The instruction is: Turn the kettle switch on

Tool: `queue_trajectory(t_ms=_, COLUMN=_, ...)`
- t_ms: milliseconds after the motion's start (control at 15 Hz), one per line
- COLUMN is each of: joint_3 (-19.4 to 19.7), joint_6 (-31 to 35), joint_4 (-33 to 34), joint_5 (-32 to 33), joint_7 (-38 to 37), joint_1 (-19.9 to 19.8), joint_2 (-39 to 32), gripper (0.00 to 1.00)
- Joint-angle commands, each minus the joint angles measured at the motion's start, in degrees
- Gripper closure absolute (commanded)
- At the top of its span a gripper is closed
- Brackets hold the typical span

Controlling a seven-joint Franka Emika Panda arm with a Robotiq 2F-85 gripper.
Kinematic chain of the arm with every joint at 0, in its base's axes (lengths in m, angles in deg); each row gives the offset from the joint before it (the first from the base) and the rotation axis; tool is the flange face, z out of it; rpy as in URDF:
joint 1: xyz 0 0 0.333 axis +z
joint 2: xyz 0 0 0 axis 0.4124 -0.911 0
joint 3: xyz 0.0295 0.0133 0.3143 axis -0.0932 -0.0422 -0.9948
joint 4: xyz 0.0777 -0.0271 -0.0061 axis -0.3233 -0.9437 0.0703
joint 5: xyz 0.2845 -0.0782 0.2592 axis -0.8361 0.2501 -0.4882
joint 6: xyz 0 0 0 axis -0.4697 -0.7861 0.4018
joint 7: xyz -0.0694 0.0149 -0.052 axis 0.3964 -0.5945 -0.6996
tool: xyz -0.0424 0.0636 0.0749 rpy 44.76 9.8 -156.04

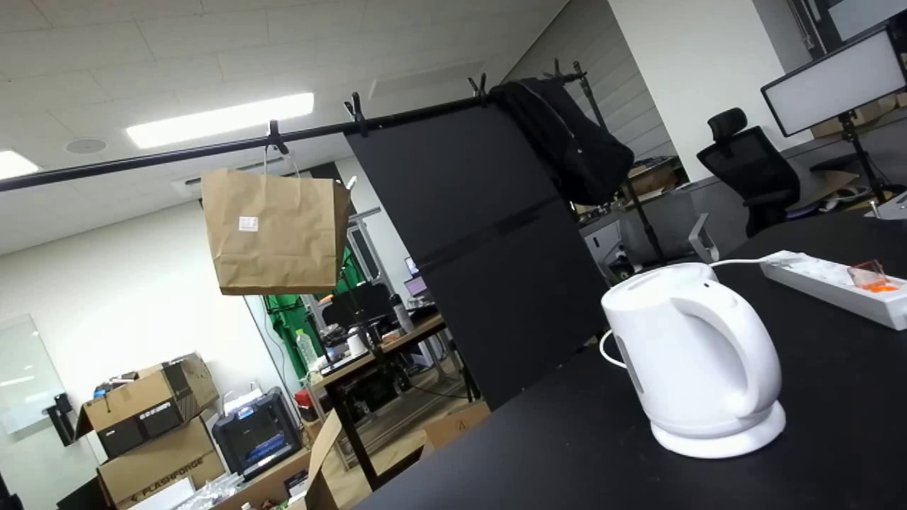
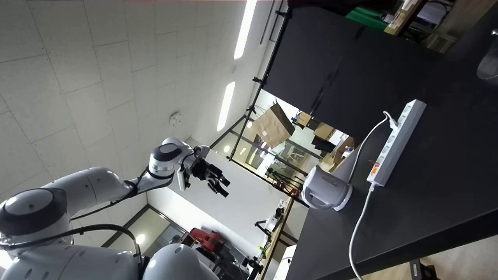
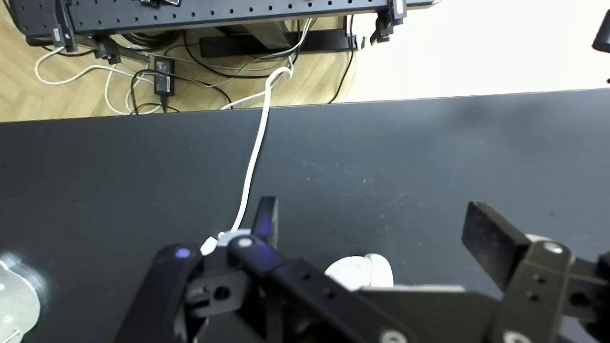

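Wrist view shows the hand pointing down, spread wide and holding nothing, well above the kettle.

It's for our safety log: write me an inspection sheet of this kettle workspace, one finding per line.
Surface: black table, with a few tiny pale marks.
Job's things: white kettle, upright on its round base; cannot tell how its switch stands.
Clutter: pale rounded thing, cut off by the wrist view's edge, unidentified.
End effector: open, above the table, apart from the kettle, holding nothing.
Cables: kettle's cord runs to the white power strip; the strip's cable crosses the table's edge.
Surroundings: black screen, hanging paper bag, cardboard boxes, office chair.
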Motion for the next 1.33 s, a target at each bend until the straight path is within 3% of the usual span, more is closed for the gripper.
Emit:
queue_trajectory(t_ms=0, joint_3=0.6, joint_6=-0.1, joint_4=0.1, joint_5=0.3, joint_7=-0.3, joint_1=0.8, joint_2=-0.1, gripper=0.00)
queue_trajectory(t_ms=200, joint_3=0.8, joint_6=5.8, joint_4=-1.3, joint_5=2.3, joint_7=-0.2, joint_1=-0.1, joint_2=-1.4, gripper=0.00)
queue_trajectory(t_ms=333, joint_3=1.0, joint_6=13.2, joint_4=-2.9, joint_5=4.7, joint_7=0.1, joint_1=-0.7, joint_2=-2.7, gripper=0.00)
queue_trajectory(t_ms=800, joint_3=2.0, joint_6=32.9, joint_4=-1.2, joint_5=10.9, joint_7=-3.7, joint_1=-2.9, joint_2=-14.3, gripper=0.00)
queue_trajectory(t_ms=933, joint_3=2.1, joint_6=35.8, joint_4=-0.1, joint_5=13.4, joint_7=-5.3, joint_1=-3.3, joint_2=-17.6, gripper=0.00)
queue_trajectory(t_ms=1000, joint_3=2.1, joint_6=33.6, joint_4=1.4, joint_5=15.3, joint_7=-6.3, joint_1=-3.5, joint_2=-19.6, gripper=0.00)
queue_trajectory(t_ms=1067, joint_3=3.2, joint_6=35.3, joint_4=-2.3, joint_5=12.6, joint_7=-2.8, joint_1=-2.2, joint_2=-16.0, gripper=0.00)
queue_trajectory(t_ms=1267, joint_3=3.6, joint_6=35.4, joint_4=-0.5, joint_5=14.3, joint_7=-4.0, joint_1=-2.0, joint_2=-19.5, gripper=0.00)
